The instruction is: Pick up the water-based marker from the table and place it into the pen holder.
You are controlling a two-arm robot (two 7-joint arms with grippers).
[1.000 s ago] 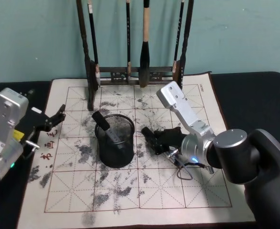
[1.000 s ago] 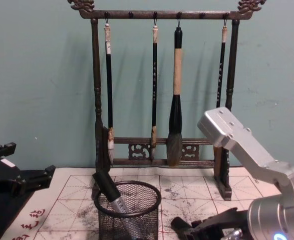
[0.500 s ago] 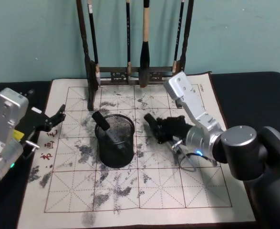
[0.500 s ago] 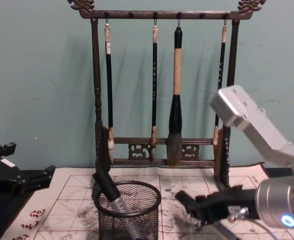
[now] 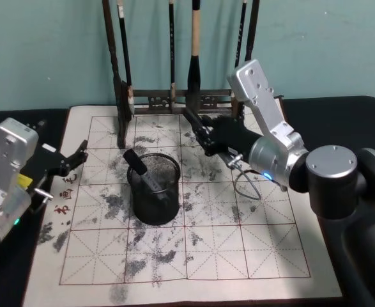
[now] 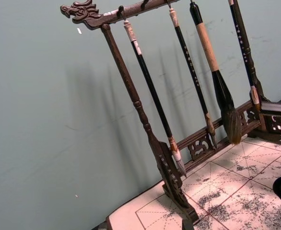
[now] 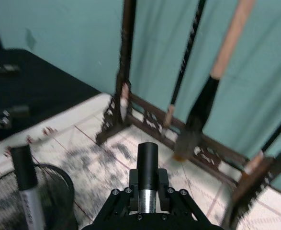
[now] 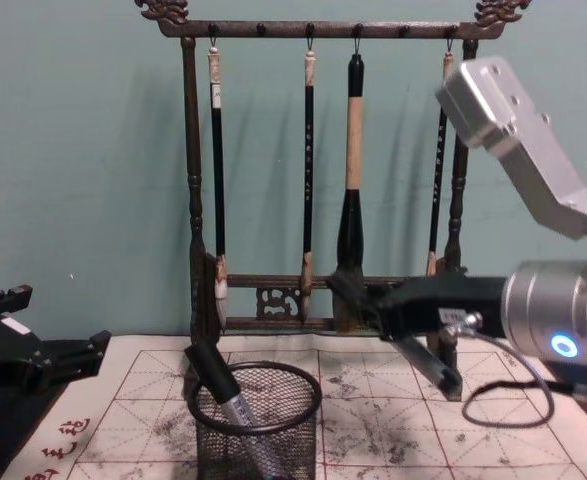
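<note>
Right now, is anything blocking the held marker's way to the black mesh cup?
Nothing visible. The right gripper holds the marker in the air beside the open-mouthed pen holder, where another marker leans; the left gripper sits far left.

Small round black wire-mesh pen holder [image 5: 155, 204] with solid rim: upright on the ink-spotted gridded mat [image 5: 238, 249]. Inside, a second marker [image 5: 135, 163], black cap up, grey barrel, leaning against the rim on the left. Water-based marker [image 7: 147, 158], black cap, silvery barrel: clamped between the fingers of the right hand [image 7: 148, 190], off the mat, cap poking forward, higher than the holder and to its right, apart from it.
</note>
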